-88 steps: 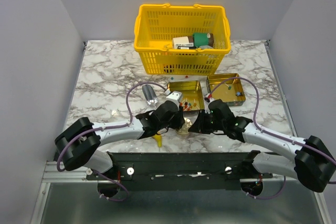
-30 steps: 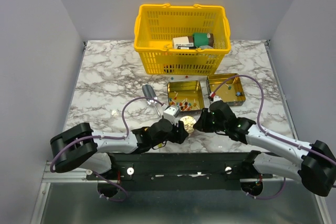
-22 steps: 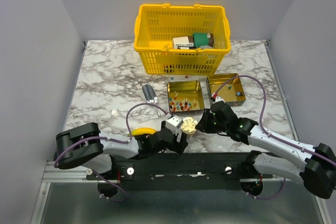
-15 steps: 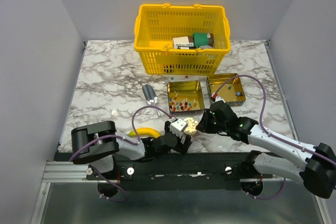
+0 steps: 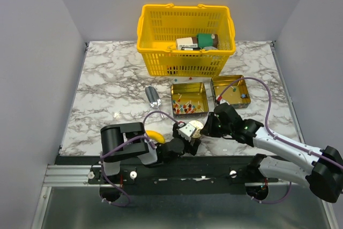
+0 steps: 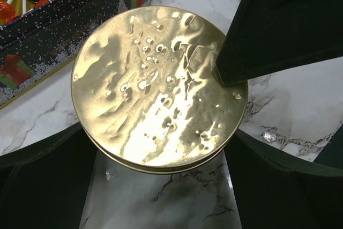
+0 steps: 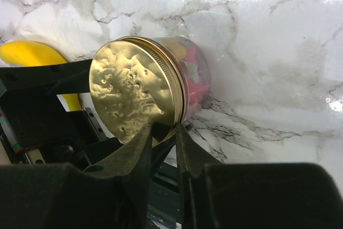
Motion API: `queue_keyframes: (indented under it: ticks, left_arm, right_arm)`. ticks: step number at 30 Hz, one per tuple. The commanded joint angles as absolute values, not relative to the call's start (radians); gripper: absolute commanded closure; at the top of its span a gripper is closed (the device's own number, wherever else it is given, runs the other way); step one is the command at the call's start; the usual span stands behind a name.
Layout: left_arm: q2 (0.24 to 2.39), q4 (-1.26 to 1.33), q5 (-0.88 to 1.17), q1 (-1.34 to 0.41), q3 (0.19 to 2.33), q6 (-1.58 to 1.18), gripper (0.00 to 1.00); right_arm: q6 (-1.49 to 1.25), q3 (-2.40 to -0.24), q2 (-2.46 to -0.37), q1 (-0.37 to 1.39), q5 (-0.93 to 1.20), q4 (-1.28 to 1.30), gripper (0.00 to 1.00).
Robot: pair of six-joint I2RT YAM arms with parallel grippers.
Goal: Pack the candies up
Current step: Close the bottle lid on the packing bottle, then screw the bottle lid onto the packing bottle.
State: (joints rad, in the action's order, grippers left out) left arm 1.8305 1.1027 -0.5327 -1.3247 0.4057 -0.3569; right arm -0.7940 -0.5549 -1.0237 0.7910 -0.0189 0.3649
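A clear jar with a gold lid (image 5: 196,127) stands near the table's front edge, with pink and yellow candies (image 7: 193,68) showing through its glass. My right gripper (image 7: 165,130) is shut on the rim of that lid (image 7: 131,92); from above, the right gripper (image 5: 207,127) sits at the jar's right. My left gripper (image 6: 161,186) is open, its fingers (image 6: 37,181) spread wide on either side of the lid (image 6: 155,84) without touching it. More candies (image 5: 185,108), small lollipops, lie in an open gold tin (image 5: 187,84).
A second open tin (image 5: 230,94) holds a few sweets. The yellow basket (image 5: 185,38) with boxes stands at the back. A banana (image 5: 154,135) lies left of the jar by my folded left arm. A silver scoop (image 5: 153,96) lies left of the tins.
My left gripper has opened off the jar and the left arm has folded back toward the near edge, uncovering the banana. The right gripper stays pinched on the lid.
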Motion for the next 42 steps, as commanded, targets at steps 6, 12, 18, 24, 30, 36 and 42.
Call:
queue_keyframes:
  ticks: [6, 12, 18, 24, 30, 36, 42]
  left_arm:
    - [1.908, 1.212, -0.583, -1.331, 0.428, -0.295, 0.24]
    - [1.917, 1.247, -0.583, -1.333, 0.397, -0.279, 0.41]
    - [1.922, 1.256, -0.565, -1.339, 0.370, -0.265, 0.42]
    - [1.939, 1.272, -0.549, -1.347, 0.351, -0.275, 0.42]
    - [1.947, 1.270, -0.545, -1.347, 0.353, -0.285, 0.42]
    - [1.962, 1.272, -0.541, -1.345, 0.356, -0.290, 0.42]
    - [1.973, 1.218, -0.566, -1.347, 0.377, -0.316, 0.42]
  right_arm:
    - [-0.819, -0.538, -1.034, 0.796, 0.021, 0.443, 0.73]
    - [-0.827, -0.557, -1.023, 0.796, 0.006, 0.449, 0.70]
    - [-0.798, -0.636, -1.020, 0.796, -0.098, 0.465, 0.52]
    - [-0.701, -0.733, -1.120, 0.796, -0.143, 0.445, 0.57]
    - [-0.661, -0.755, -1.215, 0.795, -0.063, 0.419, 0.63]
    - [-0.670, -0.698, -1.220, 0.792, -0.041, 0.402, 0.70]
    - [-0.680, -0.652, -1.189, 0.793, -0.018, 0.403, 0.83]
